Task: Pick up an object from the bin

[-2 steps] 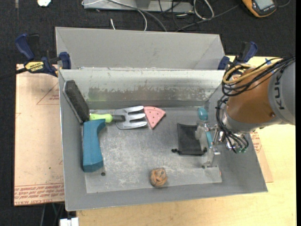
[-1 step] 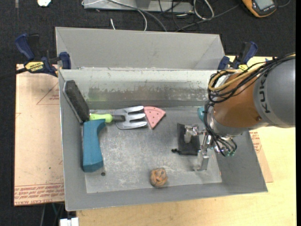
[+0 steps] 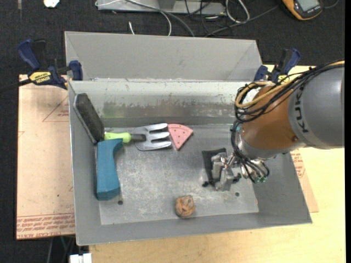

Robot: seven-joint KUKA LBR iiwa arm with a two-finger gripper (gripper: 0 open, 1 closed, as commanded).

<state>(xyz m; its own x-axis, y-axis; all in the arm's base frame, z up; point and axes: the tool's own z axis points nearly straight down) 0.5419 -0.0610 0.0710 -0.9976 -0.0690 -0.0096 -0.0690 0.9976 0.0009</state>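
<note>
Brown lump [image 3: 185, 205] sits by the front wall of the bin [image 3: 153, 185], untouched, near the gripper [image 3: 222, 174], which is low over the floor right of centre. Can't tell if it's open or closed. Nothing visibly held; grasp and lift remain, I reckon.

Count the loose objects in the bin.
5: black bar at upper left, blue handle-shaped block below it, green-handled fork and pink wedge mid-back, brown lump near the front wall. The gripper, front right, may hide more.
</note>
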